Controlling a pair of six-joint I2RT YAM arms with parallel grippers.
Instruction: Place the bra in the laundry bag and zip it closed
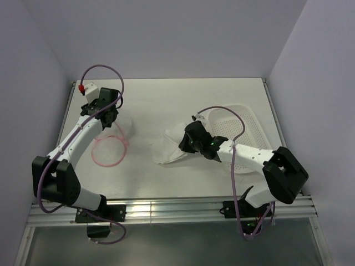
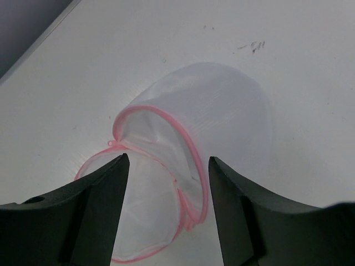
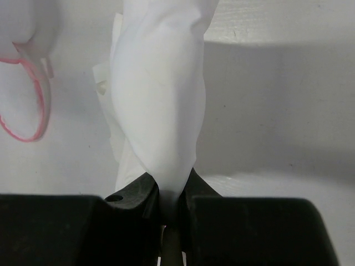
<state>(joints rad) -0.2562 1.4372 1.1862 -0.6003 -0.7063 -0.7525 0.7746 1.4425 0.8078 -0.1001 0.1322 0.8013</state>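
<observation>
The laundry bag (image 1: 113,141), translucent white mesh with pink rims, lies on its side at the left of the table, its mouth open. In the left wrist view the bag (image 2: 194,122) lies just ahead of my left gripper (image 2: 168,166), which is open above its pink rim and holds nothing. My left gripper (image 1: 106,117) sits at the bag's far side. The white bra (image 1: 173,145) lies bunched at the table's middle. My right gripper (image 1: 186,145) is shut on the bra (image 3: 158,88), whose fabric hangs pinched between the fingers (image 3: 172,194).
A white perforated plastic basket (image 1: 244,130) stands at the right, under the right arm. The bag's pink rim shows at the left edge of the right wrist view (image 3: 33,100). Grey walls close the table at back and sides.
</observation>
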